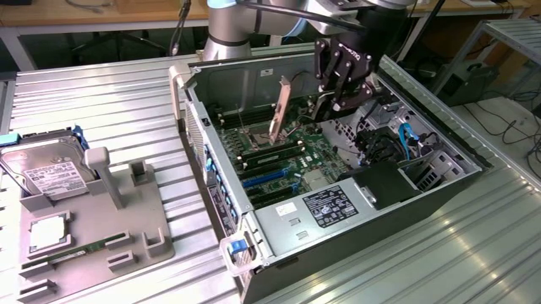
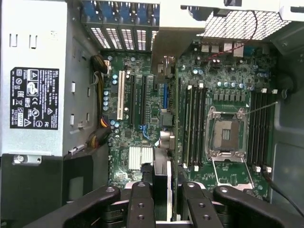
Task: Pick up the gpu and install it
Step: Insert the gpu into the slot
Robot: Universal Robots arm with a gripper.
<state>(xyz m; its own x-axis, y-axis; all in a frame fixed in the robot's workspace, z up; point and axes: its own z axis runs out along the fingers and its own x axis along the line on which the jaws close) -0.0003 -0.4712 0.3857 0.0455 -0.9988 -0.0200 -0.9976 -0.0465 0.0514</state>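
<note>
The gpu (image 1: 282, 107) hangs on edge inside the open computer case (image 1: 457, 149), its pale metal bracket standing upright above the motherboard (image 1: 313, 155). My gripper (image 1: 324, 111) reaches down from above and is shut on the card's board end. In the wrist view the gpu (image 2: 162, 175) runs edge-on away from between the black fingers (image 2: 141, 204), over the motherboard (image 2: 128, 137) between the expansion slots (image 2: 141, 102) and the memory slots (image 2: 194, 126). The card's lower edge is above the board, not seated in a slot.
A grey fixture tray (image 1: 156, 250) at the exterior view's left holds a hard drive (image 1: 42, 171), a processor (image 1: 49, 231) and a memory stick (image 1: 80, 251). Inside the case are the power supply (image 1: 334, 206), the processor socket (image 2: 225, 135) and blue cables (image 1: 407, 140).
</note>
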